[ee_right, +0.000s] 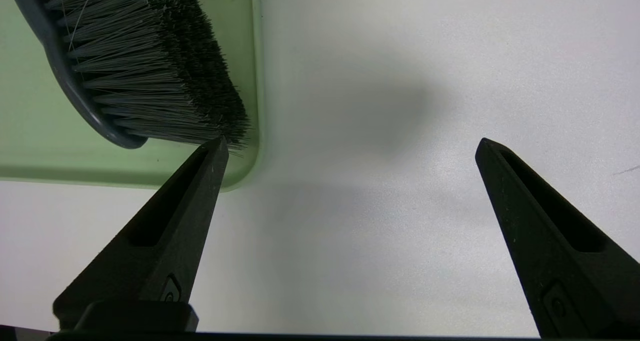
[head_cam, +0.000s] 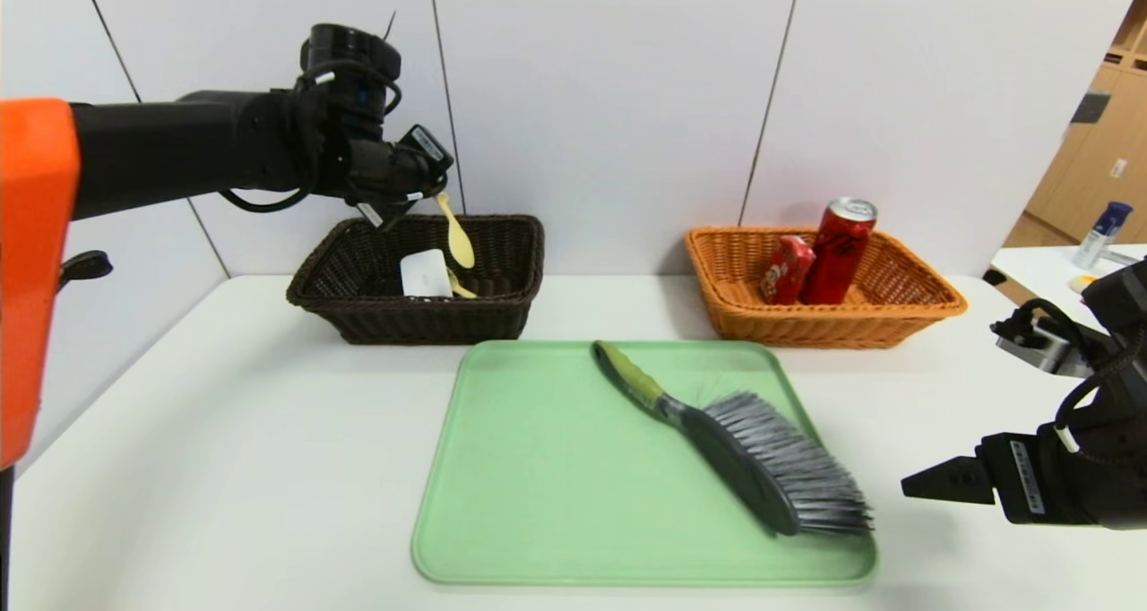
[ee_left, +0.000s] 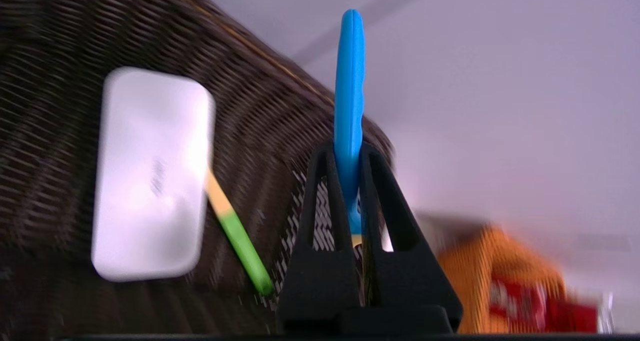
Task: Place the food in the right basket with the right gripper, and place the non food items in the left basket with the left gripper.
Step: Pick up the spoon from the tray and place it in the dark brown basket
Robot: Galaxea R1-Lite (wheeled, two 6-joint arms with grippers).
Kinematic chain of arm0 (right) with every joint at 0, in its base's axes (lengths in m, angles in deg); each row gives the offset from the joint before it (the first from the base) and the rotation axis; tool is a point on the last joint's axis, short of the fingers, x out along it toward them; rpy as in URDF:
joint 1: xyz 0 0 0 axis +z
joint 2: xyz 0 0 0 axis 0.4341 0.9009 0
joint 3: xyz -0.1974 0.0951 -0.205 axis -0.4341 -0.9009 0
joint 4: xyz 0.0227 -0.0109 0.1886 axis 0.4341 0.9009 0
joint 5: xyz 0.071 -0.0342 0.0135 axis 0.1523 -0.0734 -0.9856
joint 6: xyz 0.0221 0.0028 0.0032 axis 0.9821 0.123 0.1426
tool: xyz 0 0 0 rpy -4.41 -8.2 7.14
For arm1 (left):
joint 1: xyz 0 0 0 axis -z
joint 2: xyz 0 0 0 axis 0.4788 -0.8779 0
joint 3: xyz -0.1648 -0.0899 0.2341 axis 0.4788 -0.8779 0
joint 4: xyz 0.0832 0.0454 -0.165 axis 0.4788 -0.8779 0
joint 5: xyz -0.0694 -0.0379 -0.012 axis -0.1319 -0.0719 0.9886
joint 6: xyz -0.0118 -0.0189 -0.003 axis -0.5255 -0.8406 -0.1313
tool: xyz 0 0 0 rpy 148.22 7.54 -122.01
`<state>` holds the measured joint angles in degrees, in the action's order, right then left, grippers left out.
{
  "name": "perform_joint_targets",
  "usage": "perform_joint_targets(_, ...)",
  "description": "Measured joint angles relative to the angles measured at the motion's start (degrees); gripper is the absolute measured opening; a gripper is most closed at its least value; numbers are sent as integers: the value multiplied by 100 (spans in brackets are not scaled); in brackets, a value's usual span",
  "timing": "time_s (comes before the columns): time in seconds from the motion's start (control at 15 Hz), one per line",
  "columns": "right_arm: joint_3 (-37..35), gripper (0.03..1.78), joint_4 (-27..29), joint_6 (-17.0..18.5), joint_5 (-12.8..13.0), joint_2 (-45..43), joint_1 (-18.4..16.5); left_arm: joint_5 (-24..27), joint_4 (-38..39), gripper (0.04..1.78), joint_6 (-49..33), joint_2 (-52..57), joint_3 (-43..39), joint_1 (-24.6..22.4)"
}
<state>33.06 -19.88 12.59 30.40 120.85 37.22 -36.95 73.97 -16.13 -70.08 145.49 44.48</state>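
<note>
Pinching the blue handle of the yellow plastic spoon (head_cam: 455,233), the left gripper (head_cam: 421,192) dangles it above the dark brown wicker basket (head_cam: 502,235) below for release; the right gripper (ee_right: 350,146) rests spread, the grey-bristled brush (head_cam: 762,450) just beside it.

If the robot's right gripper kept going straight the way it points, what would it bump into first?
Probably the table. The open right gripper points mostly down toward the bare table beside the green tray; height is hard to judge.
</note>
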Motion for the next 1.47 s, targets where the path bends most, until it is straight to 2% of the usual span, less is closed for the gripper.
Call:
perform_joint_targets(0.2, -6, 171, 1, 0, 0, -22, 0, -102, 77, 11, -580, -411, 16, -185)
perform_joint_targets(1.47, -85, 171, 11, -9, -6, -187, -1, -245, -41, 11, -561, -428, -9, -216)
